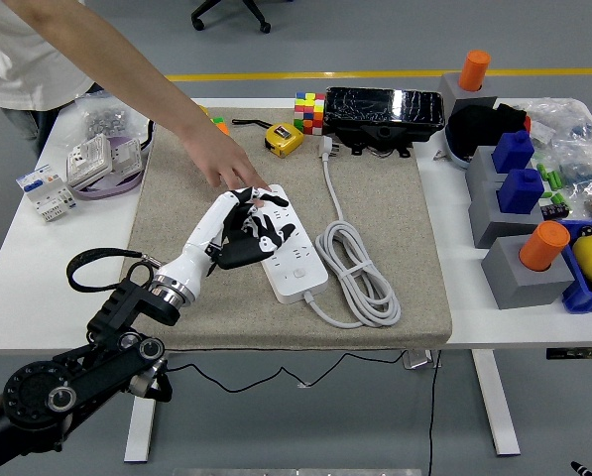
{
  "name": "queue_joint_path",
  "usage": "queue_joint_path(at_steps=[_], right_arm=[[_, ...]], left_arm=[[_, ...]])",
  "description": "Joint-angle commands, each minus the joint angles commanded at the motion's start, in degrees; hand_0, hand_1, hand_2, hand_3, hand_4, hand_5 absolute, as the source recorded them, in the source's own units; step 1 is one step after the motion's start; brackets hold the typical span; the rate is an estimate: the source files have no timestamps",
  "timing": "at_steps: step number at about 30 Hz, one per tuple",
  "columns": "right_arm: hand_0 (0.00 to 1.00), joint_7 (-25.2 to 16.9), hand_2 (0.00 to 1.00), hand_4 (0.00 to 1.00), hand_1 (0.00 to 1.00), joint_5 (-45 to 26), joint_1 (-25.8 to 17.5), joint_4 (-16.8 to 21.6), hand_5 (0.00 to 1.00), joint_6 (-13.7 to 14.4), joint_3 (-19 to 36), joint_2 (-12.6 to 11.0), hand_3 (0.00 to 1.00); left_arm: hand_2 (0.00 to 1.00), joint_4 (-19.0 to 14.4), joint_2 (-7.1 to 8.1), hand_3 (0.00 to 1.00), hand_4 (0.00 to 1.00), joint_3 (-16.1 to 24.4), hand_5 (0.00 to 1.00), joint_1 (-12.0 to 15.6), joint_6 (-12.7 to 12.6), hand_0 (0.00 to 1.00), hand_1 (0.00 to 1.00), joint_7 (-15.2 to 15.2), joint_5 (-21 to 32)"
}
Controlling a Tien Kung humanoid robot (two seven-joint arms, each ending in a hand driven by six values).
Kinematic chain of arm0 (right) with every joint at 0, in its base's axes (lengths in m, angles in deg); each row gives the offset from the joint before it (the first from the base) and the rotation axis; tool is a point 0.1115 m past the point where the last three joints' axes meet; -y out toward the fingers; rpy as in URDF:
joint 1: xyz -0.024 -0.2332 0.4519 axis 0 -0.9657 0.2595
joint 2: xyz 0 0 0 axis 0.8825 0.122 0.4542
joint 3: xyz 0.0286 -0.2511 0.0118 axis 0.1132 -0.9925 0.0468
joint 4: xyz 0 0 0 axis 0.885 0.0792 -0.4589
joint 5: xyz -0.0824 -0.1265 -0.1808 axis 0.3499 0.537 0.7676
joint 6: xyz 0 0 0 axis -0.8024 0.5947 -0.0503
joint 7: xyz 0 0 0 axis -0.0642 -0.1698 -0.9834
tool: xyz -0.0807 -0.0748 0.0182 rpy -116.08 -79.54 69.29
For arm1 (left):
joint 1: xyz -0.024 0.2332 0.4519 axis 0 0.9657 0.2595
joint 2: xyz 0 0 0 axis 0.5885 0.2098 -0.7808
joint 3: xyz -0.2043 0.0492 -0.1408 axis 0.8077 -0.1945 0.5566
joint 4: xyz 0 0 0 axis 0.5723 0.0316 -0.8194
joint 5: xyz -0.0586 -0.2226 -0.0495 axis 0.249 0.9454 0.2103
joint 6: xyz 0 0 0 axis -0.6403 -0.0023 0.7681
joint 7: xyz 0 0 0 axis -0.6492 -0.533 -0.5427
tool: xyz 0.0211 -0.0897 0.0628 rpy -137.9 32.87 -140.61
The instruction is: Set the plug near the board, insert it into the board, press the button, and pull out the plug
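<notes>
Your left hand (244, 220) is curling over the black plug (238, 251) seated in the white board (294, 260), the person's hand (224, 164) bracing just beyond; you are likely pressing the button next.

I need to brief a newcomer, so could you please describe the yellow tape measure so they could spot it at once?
Start at the grey-brown mat covering the middle of the white table. Along its far edge, just left of the multicoloured puzzle cube, sits the tape measure. It is the only small yellow-and-black casing there, with a thin black strap trailing off to its left.
</notes>
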Motion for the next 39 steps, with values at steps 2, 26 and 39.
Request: queue_joint_path(at_steps=[2, 26, 39], right_arm=[[0.523, 0.0, 0.64, 0.892, 0.633, 0.0, 0.0, 0.0, 0.41, 0.0, 0.0, 0.0, 0.552], [0.524, 0.0, 0.64, 0.893, 0.633, 0.2, -0.1, 0.1, 0.411, 0.0, 0.2, 0.0, 0.552], [0.523, 0.0, 0.64, 0.892, 0.633, 0.1, 0.1, 0.1, 0.411, -0.1, 0.1, -0.2, 0.552]], left_arm=[[0.403, 0.3, 0.03, 0.54, 0.731, 0.2, 0.185, 0.1, -0.3, 0.308, 0.281, -0.6, 2.1], [0.11, -3.9, 0.47, 0.62, 0.747, 1.4, 0.19, 0.3, 10.5, 0.143, 0.077, 15.1, -14.4], [0.113, -4.9, 0.28, 0.779, 0.741, -0.1, 0.193, -0.6, 20.9, 0.105, 0.059, 30.0, -30.4]])
